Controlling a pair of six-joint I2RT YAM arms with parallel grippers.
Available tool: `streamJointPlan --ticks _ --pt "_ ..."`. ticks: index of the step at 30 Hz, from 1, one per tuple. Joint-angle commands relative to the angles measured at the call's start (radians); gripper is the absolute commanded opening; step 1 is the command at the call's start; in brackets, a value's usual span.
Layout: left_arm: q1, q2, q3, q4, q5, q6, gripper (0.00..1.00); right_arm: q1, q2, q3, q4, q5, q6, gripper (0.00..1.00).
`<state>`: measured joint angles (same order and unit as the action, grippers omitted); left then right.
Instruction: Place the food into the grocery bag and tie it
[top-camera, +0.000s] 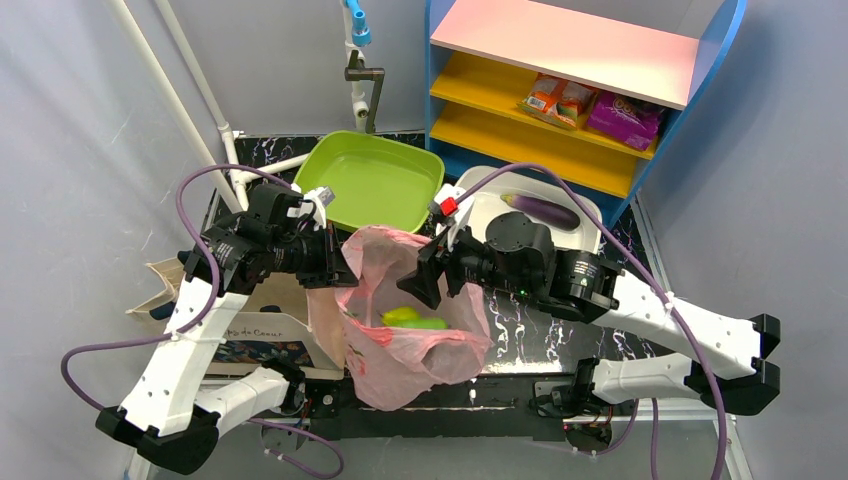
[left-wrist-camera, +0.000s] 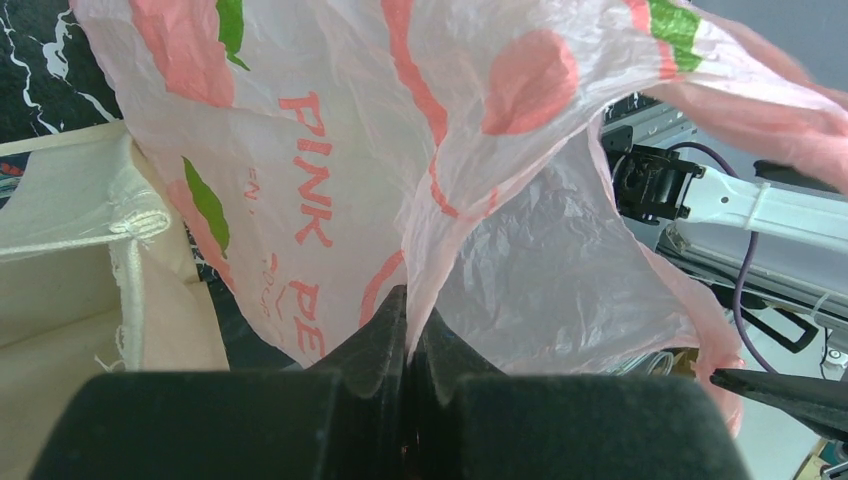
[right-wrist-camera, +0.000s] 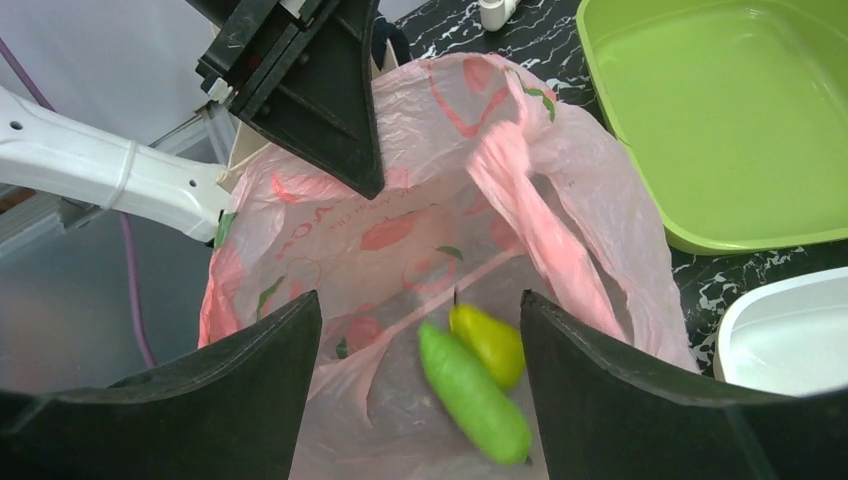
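— Where is the food?
— The pear and the long green vegetable lie touching at the bottom of the pink grocery bag. The eggplant is outside it, in the white tray behind the right arm.
— Which way do the long ones run?
— In the right wrist view the green vegetable slants from upper left to lower right, with the pear against its upper end. From above, the eggplant lies across its tray left to right, its right end a little nearer the arms. I cannot tell which end is the stem.
— And the claws?
— The left gripper is pressed together on the bag's rim, pinching the thin plastic and holding that side up. The right gripper is spread wide over the bag's mouth, with nothing between its fingers.
— Edges, room to move?
— The bag sits between the two arms near the table's front edge, mouth open upward. One loop handle drapes across the opening. The canvas tote stands just beside the bag on the left and the green tray just behind it. Bare black marbled tabletop shows to the right, under the right arm.
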<state>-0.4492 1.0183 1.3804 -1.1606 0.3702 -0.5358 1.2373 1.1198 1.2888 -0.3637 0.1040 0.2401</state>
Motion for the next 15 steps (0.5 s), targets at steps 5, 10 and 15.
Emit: streamJointPlan --ticks 5,10,15 --pt "-0.005 -0.02 -0.004 -0.028 -0.004 0.003 0.0 0.007 0.024 0.08 0.003 0.041 -0.001 0.83" --pt "-0.006 -0.016 -0.003 -0.027 -0.005 0.004 0.0 0.007 0.03 0.108 0.007 0.125 -0.009 0.84" --pt "-0.006 -0.019 -0.004 -0.03 -0.009 0.004 0.0 0.005 0.011 0.112 0.04 0.216 -0.036 0.84"
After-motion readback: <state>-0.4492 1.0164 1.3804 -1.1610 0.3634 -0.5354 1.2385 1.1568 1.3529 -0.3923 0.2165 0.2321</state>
